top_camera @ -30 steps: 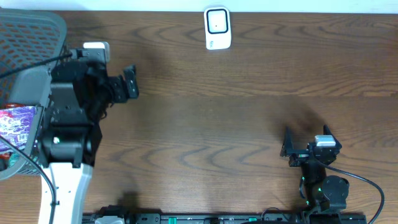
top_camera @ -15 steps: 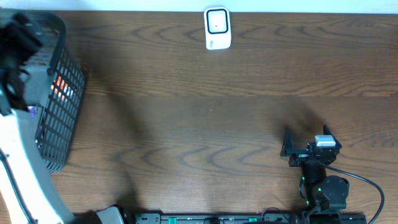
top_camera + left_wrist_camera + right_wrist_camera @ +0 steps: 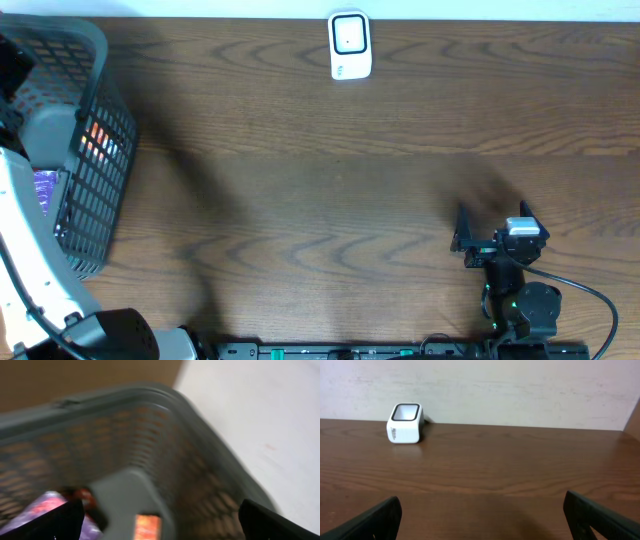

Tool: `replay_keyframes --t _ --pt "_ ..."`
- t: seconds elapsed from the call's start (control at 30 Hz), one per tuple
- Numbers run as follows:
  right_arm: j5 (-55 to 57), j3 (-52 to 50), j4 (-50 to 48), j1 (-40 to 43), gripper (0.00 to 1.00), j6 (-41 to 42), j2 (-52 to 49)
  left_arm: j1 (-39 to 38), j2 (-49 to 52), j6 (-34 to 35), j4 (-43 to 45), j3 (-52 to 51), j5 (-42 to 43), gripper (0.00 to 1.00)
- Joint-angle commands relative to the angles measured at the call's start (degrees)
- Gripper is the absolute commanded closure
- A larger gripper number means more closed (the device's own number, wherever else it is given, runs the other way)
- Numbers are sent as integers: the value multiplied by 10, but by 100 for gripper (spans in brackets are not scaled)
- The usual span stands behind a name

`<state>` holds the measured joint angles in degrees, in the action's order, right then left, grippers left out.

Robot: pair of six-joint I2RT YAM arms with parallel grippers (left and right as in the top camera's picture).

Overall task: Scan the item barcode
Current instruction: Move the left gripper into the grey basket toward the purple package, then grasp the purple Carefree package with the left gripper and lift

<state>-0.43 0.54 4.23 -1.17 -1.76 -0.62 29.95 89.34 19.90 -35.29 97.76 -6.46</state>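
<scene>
**Both grippers wide, item in the basket**

Your left wrist view shows the left gripper (image 3: 165, 522) spread wide above the basket (image 3: 150, 400), with a blurred purple packet (image 3: 47, 507) inside. Only overhead places that basket at the desk's (image 3: 330, 200) left edge. The right gripper (image 3: 482, 515), wide and empty, faces the scanner (image 3: 405, 423) at the far edge.
</scene>
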Motion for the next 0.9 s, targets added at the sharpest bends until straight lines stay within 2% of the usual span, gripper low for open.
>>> replay_keyframes --t 0.0,0.23,0.37,0.57,0.87 --pt "-1 -2 0 5 1 -5 3 3 21 21 6 8 -148 2" --pt "-1 -2 0 5 1 -5 3 4 72 55 6 8 -187 2" --pt "-1 -2 0 5 1 -5 3 3 123 76 -24 8 -212 2" --pt "-1 -2 0 5 1 -5 3 3 180 178 -95 7 -282 2" --pt "-1 -2 0 5 1 -5 3 2 269 184 -107 7 -281 2"
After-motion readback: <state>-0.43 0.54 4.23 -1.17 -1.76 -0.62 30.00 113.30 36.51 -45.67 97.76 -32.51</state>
